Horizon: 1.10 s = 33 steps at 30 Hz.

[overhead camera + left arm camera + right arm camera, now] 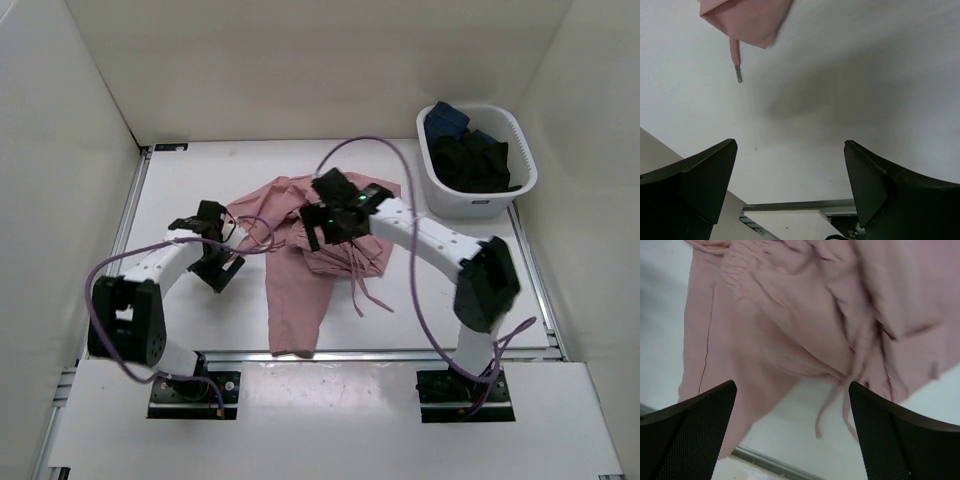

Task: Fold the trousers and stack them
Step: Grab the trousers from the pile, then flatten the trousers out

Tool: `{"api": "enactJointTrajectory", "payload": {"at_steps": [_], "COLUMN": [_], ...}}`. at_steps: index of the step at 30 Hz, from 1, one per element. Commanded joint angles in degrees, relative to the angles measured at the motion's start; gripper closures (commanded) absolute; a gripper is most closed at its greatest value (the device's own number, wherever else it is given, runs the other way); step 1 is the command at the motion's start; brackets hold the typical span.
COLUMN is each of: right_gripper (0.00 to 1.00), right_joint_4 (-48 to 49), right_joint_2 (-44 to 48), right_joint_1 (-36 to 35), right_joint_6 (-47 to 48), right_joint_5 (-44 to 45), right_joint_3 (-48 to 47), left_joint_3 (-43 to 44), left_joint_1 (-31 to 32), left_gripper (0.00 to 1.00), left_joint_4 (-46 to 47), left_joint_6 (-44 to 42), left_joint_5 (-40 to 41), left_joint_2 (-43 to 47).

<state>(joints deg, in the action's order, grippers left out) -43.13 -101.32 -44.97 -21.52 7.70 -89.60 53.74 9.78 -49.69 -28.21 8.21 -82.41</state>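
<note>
Hovering over the trousers (790, 315), the right tool (791, 385) gapes wide; the left tool (790, 144), apparently beside them, gapes too.

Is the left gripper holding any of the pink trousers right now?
No, the left gripper is open over bare table, with the trousers lying clear ahead of it.

left gripper (790, 150), right gripper (792, 387): jaws wide apart
</note>
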Motion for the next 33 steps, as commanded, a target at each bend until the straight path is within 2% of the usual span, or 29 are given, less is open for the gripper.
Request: {"api": "enactJointTrajectory", "payload": {"at_steps": [1, 3, 5, 7, 10, 13, 15, 16, 17, 20, 21, 22, 23, 24, 26, 29, 30, 32, 33], "right_gripper": [0.02, 0.01, 0.01, 0.01, 0.01, 0.06, 0.14, 0.17, 0.18, 0.34, 0.53, 0.66, 0.79, 0.99, 1.00, 1.00, 1.00, 1.00, 1.00], "right_joint_4": [-0.8, -0.8, -0.8, -0.8, -3.5, -5.5, -6.3, -6.3, -6.3, -4.9, -4.3, -4.3, -4.9, -8.1, -10.6, -10.5, -9.9, -8.2, -8.2], "right_joint_2": [-7.2, -11.8, -14.6, -20.3, -26.3, -29.9, -30.4, -30.4, -30.4, -27.7, -27.1, -27.1, -27.1, -27.1, -25.4, -14.2, -6.6, 1.3, 8.6], "right_joint_1": [-3.4, -4.6, -5.3, -5.8, -6.4, -6.4, -5.0, -5.0, -4.4, -4.4, -4.4, -3.9, -3.9, -3.4, -2.7, -1.3, -0.4, 1.8, 2.8], "right_joint_6": [4.5, 5.3, 6.7, 7.8, 7.8, 7.8, 7.8, 7.8, 7.8, 8.5, 9.0, 9.0, 8.3, 7.4, 5.0, 4.4, 4.4, 4.4, 4.4], "right_joint_5": [8.7, 9.6, 10.1, 12.1, 14.8, 17.0, 15.6, 13.2, 12.0, 9.5, 9.5, 9.5, 10.6, 11.8, 13.6, 17.1, 17.8, 17.8, 17.8], "right_joint_3": [-7.9, -11.1, -16.2, -20.5, -25.8, -30.2, -31.6, -31.6, -31.1, -26.7, -25.7, -25.7, -26.7, -28.1, -30.2, -26.4, -24.7, -18.6, -16.6], "left_joint_3": [-1.9, 1.4, 5.9, 7.4, 8.1, 8.7, 8.8, 8.2, 8.2, 6.9, 6.9, 6.4, 6.4, 6.4, 6.9, 10.9, 14.3, 18.7, 20.8], "left_joint_1": [-2.3, -3.2, -3.9, -3.9, -2.0, -2.0, -2.0, -2.0, -2.0, -2.0, -2.0, -2.0, -2.0, -2.0, -2.7, -7.8, -11.8, -15.8, -19.3], "left_gripper": [0.00, 0.00, 0.00, 0.00, 0.00, 0.00, 0.01, 0.12, 0.18, 0.42, 0.66, 0.83, 0.86, 0.86, 0.86, 0.86, 0.86, 0.86, 0.86], "left_joint_4": [12.8, 14.4, 14.4, 14.4, 15.8, 16.4, 16.4, 15.9, 15.9, 15.3, 15.3, 15.3, 15.3, 15.3, 15.3, 13.9, 13.2, 11.4, 10.3], "left_joint_6": [0.5, 2.6, 4.7, 4.7, 3.6, 3.6, 4.1, 4.1, 4.1, 4.1, 4.1, 4.8, 4.8, 5.5, 6.1, 5.2, 4.7, 3.1, 2.5], "left_joint_5": [13.5, 14.1, 11.4, 6.9, 4.5, 5.3, 5.3, 4.2, 3.5, 2.8, 2.8, 4.3, 5.1, 5.9, 9.8, 11.2, 10.6, 10.6, 10.6], "left_joint_2": [-4.8, -9.1, -11.4, -12.8, -15.4, -19.5, -21.4, -22.1, -22.8, -23.5, -24.3, -24.3, -25.2, -25.2, -25.2, -20.8, -18.6, -17.3, -17.3]}}
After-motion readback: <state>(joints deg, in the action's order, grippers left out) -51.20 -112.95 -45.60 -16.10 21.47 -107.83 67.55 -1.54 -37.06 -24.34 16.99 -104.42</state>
